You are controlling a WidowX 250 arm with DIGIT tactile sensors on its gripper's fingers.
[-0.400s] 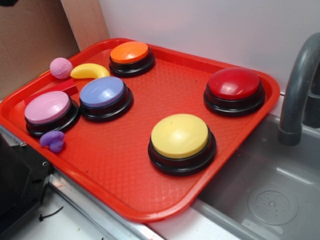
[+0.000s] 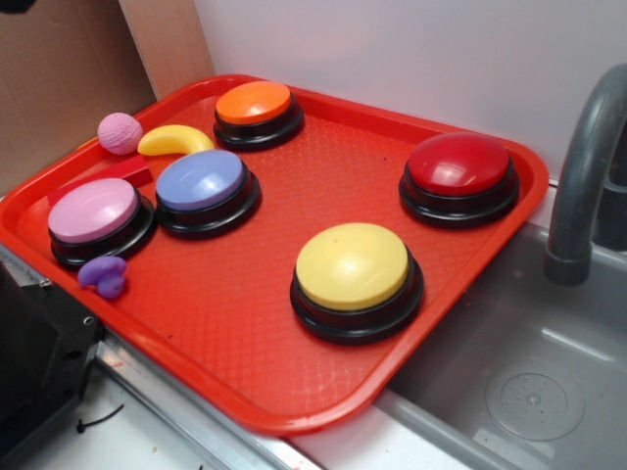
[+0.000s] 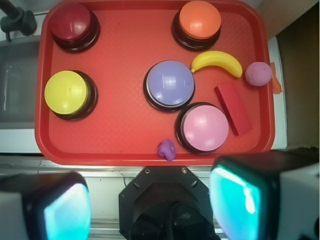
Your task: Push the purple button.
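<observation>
The gripper (image 3: pixel 150 200) is hanging high above the near edge of the red plastic tray (image 3: pixel 125 135), its two teal-padded fingers (image 3: pixel 235 200) showing blurred at the bottom corners of the wrist view, standing wide apart and holding nothing. In the exterior view the gripper is not showing at all, so the reach toward the target is, by my reading, not yet begun and the approach step is the one in hand.

The large round dome button with the glossy bluish-purple top on a black base (image 2: pixel 203 183) is sitting on the left half of the tray, seen from outside, and near the middle of the wrist view (image 3: pixel 170 84). Just beside it, nearly touching, is lying the pinkish-lilac topped button of the same build (image 3: pixel 205 127), which is the nearer of the two to the gripper. A small purple lumpy toy (image 3: pixel 167 149) is resting by the tray's near rim, a yellow toy banana (image 3: pixel 216 62) is curving just beyond the target, and a flat red block (image 3: pixel 233 108) and a pink knitted ball (image 3: pixel 258 73) are lying off toward the right of the wrist view. The yellow button (image 3: pixel 66 92), the dark red button (image 3: pixel 71 21) and the orange button (image 3: pixel 200 19) are standing well apart from it.

The next move is calling for travel forward over the lilac button and a straight descent onto the periwinkle dome's centre; drifting short would risk pressing the lilac one instead
</observation>
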